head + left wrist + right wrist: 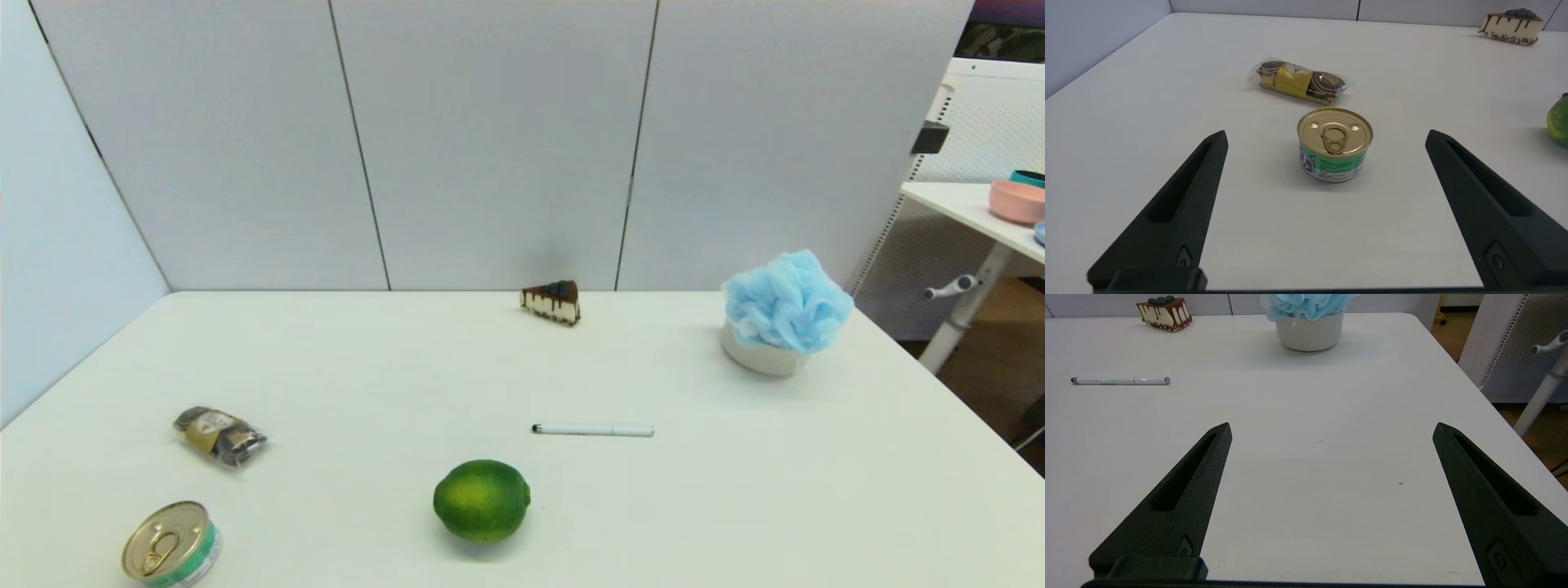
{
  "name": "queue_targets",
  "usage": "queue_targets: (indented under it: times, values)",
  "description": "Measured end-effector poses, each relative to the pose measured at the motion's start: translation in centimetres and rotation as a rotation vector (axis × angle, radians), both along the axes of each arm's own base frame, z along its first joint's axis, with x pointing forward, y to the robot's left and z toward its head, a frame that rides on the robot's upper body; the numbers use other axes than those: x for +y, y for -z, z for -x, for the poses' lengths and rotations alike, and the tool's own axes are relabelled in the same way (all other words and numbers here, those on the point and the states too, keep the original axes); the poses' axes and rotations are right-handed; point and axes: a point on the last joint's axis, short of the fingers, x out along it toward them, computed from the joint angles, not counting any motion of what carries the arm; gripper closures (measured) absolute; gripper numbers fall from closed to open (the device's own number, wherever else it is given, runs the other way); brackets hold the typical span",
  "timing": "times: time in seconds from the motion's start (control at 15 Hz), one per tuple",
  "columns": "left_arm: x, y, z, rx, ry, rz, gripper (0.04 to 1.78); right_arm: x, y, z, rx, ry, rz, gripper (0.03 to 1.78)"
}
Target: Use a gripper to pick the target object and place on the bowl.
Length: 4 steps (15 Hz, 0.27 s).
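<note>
The light-blue mesh pouf (786, 300) rests on top of the cream bowl (759, 357) at the far right of the white table; both also show in the right wrist view, pouf (1306, 304) above bowl (1309, 334). Neither arm shows in the head view. My right gripper (1332, 428) is open and empty, low over bare table, well short of the bowl. My left gripper (1326, 134) is open and empty near the table's front left, with a small tin some way ahead of its fingertips.
A gold-lidded tin (171, 543) and a wrapped chocolate pack (219, 435) lie front left. A green lime (482, 500) sits front centre, a white pen (593, 429) in the middle, a cake slice (553, 301) at the back. The table's right edge (963, 408) drops off beside the bowl.
</note>
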Motion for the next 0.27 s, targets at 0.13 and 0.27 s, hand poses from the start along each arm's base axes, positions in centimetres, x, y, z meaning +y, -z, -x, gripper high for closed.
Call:
queue_targets:
  times: [0.13, 0.27]
  values:
    - [0.00, 0.00, 0.00, 0.000, 0.000, 0.000, 0.11, 0.00, -0.01, 0.00, -0.001, 0.000, 0.001, 0.11]
    - [0.00, 0.00, 0.00, 0.000, 0.000, 0.000, 0.11, 0.00, 0.01, 0.00, 0.000, -0.001, 0.003, 0.11]
